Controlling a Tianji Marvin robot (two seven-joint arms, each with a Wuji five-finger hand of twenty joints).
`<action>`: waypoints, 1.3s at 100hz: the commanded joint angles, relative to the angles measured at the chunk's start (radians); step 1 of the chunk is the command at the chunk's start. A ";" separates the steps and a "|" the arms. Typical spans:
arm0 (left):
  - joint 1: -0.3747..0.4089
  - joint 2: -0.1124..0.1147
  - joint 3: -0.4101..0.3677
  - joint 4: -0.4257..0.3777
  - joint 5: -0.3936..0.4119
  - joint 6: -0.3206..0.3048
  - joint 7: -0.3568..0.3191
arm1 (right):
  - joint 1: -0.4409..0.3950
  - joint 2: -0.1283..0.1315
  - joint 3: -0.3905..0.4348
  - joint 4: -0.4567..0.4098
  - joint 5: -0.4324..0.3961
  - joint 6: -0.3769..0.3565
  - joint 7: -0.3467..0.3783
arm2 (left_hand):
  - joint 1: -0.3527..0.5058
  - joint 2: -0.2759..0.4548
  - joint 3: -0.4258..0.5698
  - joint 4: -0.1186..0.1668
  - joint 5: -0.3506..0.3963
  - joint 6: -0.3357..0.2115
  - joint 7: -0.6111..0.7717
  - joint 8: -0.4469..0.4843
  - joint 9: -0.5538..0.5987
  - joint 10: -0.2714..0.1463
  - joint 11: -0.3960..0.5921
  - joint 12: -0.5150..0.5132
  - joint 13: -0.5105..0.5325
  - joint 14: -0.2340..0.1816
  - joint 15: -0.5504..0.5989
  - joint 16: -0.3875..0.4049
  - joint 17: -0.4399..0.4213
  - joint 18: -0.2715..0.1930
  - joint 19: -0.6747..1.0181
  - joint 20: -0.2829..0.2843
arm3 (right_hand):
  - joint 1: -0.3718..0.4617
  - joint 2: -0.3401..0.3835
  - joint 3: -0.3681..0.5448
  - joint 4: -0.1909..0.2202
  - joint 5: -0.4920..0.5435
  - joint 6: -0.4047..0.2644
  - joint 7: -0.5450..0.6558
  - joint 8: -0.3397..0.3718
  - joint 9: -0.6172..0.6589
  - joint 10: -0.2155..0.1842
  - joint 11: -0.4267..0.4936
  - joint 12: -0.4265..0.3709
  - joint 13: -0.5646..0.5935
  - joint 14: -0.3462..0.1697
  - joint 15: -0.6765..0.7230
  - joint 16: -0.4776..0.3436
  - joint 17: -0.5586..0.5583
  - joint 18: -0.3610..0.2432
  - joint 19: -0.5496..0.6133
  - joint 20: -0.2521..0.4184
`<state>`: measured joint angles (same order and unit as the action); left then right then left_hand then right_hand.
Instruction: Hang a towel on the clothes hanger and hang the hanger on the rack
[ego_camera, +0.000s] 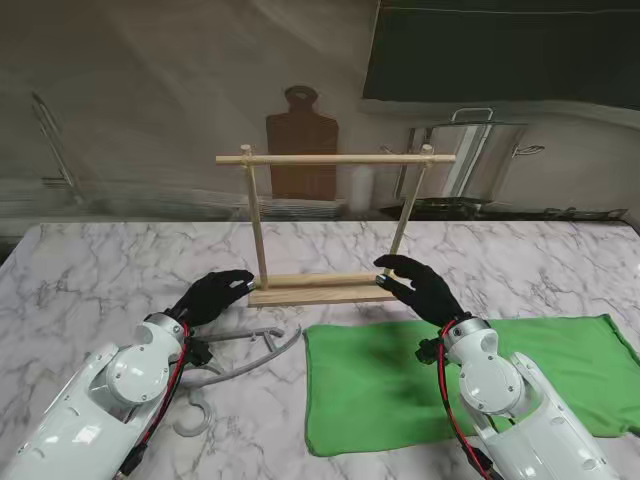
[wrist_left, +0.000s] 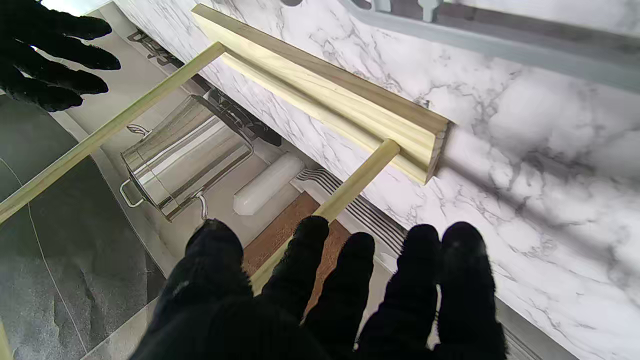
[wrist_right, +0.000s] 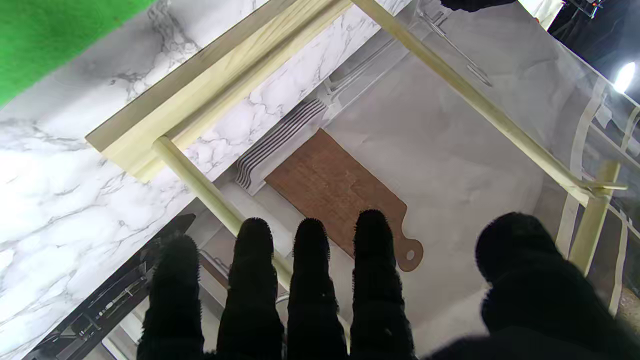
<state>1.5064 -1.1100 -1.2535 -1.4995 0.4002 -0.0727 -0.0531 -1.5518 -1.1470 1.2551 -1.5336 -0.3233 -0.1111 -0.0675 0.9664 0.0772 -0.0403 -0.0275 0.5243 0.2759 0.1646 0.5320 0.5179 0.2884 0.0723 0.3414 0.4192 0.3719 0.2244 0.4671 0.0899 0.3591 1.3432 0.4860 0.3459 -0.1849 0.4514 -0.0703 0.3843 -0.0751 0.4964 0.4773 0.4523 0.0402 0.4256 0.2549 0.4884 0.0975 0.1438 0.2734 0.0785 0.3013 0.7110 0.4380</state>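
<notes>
Left arm (ego_camera: 110, 395), white shell with red cabling, nearest the stand camera; its lower part is cut off by the frame edge.

Left hand (ego_camera: 213, 295), black-gloved: fingers extended and apart, holding nothing, tips at the left end of the rack's base. In the left wrist view the fingertips (wrist_left: 310, 235) lie around the left upright, but whether they touch it cannot be told.

Right hand (ego_camera: 422, 288), black-gloved: fingers spread, holding nothing, tips at the foot of the right upright. In the right wrist view the fingers (wrist_right: 255, 250) partly cover that upright; contact is unclear.

Wooden rack (ego_camera: 330, 160): flat base, two uprights, one top bar; stands upright on the marble table (ego_camera: 100, 270) between the two hands. Nothing hangs on it.

Clothes hanger (ego_camera: 245, 355), grey: lies flat on the table, nearer to me than the left hand and partly hidden under the left wrist and arm. Its hook (ego_camera: 195, 415) shows beside the forearm.

Green towel (ego_camera: 390, 385): spread flat on the table, right of the hanger and apart from it, nearer to me than the rack. The right arm (ego_camera: 510, 400) covers its middle.

Background: brown cutting board (ego_camera: 300, 140) upright behind the rack; steel pot (ego_camera: 485, 150) to its right, contents not visible.
</notes>
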 joint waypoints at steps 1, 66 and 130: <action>0.010 -0.003 -0.004 -0.009 0.007 0.001 -0.010 | -0.006 -0.002 -0.002 0.001 0.000 0.006 0.004 | 0.001 0.052 -0.001 0.005 -0.022 -0.001 -0.011 -0.011 -0.029 -0.011 -0.006 -0.017 -0.014 -0.025 0.000 -0.015 -0.015 -0.009 -0.753 -0.010 | 0.012 -0.021 -0.011 0.011 0.022 -0.009 -0.015 -0.003 -0.005 -0.003 -0.003 -0.002 -0.004 -0.035 -0.018 -0.028 -0.014 -0.016 -0.006 0.001; 0.018 0.000 -0.004 -0.018 0.020 -0.001 -0.014 | -0.023 0.019 0.128 -0.018 -0.113 -0.029 0.022 | 0.000 0.052 -0.001 0.005 -0.017 -0.001 -0.008 -0.012 -0.028 -0.012 -0.005 -0.019 -0.014 -0.025 0.001 -0.017 -0.016 -0.009 -0.758 -0.008 | -0.012 -0.034 -0.027 0.009 0.016 -0.028 -0.023 -0.006 0.002 -0.034 -0.021 -0.010 -0.002 -0.047 -0.024 -0.030 -0.016 -0.010 -0.035 -0.012; 0.020 0.002 -0.008 -0.018 0.036 0.005 -0.013 | -0.138 0.070 0.537 0.050 -0.474 -0.064 0.045 | 0.001 0.051 -0.001 0.005 -0.016 -0.001 -0.007 -0.013 -0.027 -0.010 -0.005 -0.019 -0.013 -0.024 0.001 -0.017 -0.016 -0.009 -0.764 -0.007 | -0.148 -0.196 0.090 -0.014 -0.122 -0.120 -0.152 -0.113 -0.093 -0.126 -0.226 -0.102 -0.126 -0.093 -0.109 -0.099 -0.057 -0.041 -0.186 -0.071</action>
<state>1.5248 -1.1085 -1.2617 -1.5191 0.4358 -0.0719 -0.0531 -1.6634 -1.0939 1.7697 -1.5147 -0.7830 -0.1951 -0.0070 0.9664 0.0772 -0.0403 -0.0275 0.5243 0.2759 0.1646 0.5319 0.5179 0.2884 0.0721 0.3314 0.4189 0.3718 0.2246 0.4668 0.0898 0.3579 1.3432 0.4857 0.2508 -0.3418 0.5208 -0.0672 0.3080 -0.1441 0.3673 0.3913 0.3968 -0.0547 0.2422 0.1708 0.4060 0.0367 0.0710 0.1982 0.0413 0.3008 0.5583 0.3790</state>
